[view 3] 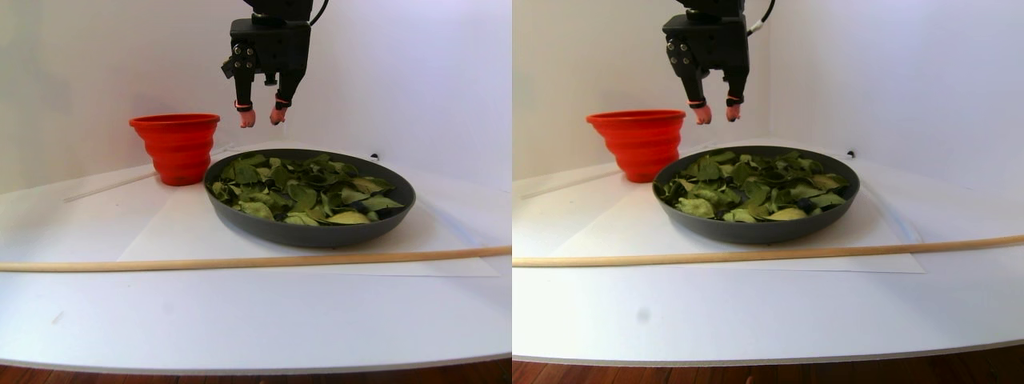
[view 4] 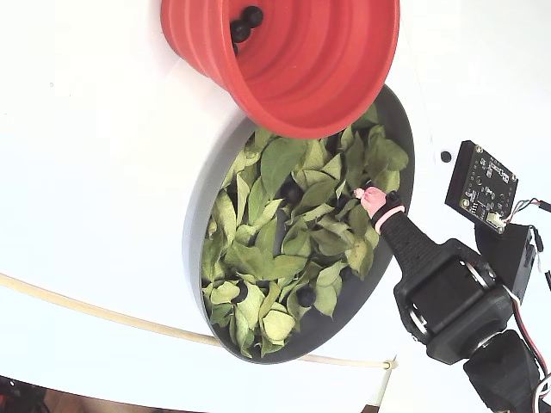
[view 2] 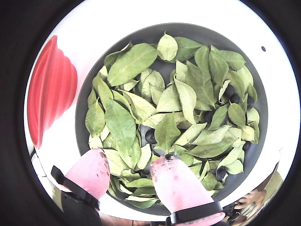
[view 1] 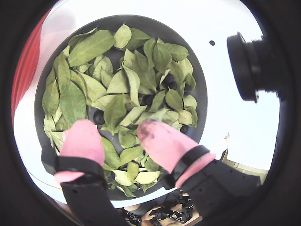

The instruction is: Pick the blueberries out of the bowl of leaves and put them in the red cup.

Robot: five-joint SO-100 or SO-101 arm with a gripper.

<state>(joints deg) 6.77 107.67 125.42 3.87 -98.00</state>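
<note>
The dark grey bowl (view 1: 200,80) (view 2: 155,33) (view 3: 320,232) (view 4: 202,215) is filled with green leaves (view 1: 91,47) (view 2: 134,63) (view 4: 280,163). Dark blueberries (view 1: 99,117) (view 2: 150,136) (view 4: 304,296) peek out between them. My gripper (view 1: 114,125) (view 2: 129,157) (view 3: 262,118) hangs above the bowl's far side. It is open, with nothing between its pink fingertips (view 1: 84,139) (view 2: 174,179) (view 4: 372,200). The red cup (view 1: 26,66) (view 2: 51,89) (view 3: 176,144) (view 4: 318,60) stands just beside the bowl. At least three blueberries (view 4: 242,24) lie inside it.
A long thin wooden stick (view 3: 240,261) (view 4: 103,314) lies across the white table in front of the bowl. A black camera module (view 1: 249,66) and a circuit board (view 4: 482,185) ride beside the gripper. A small black dot (view 1: 212,43) marks the surface. The table's front edge (view 3: 240,366) is near.
</note>
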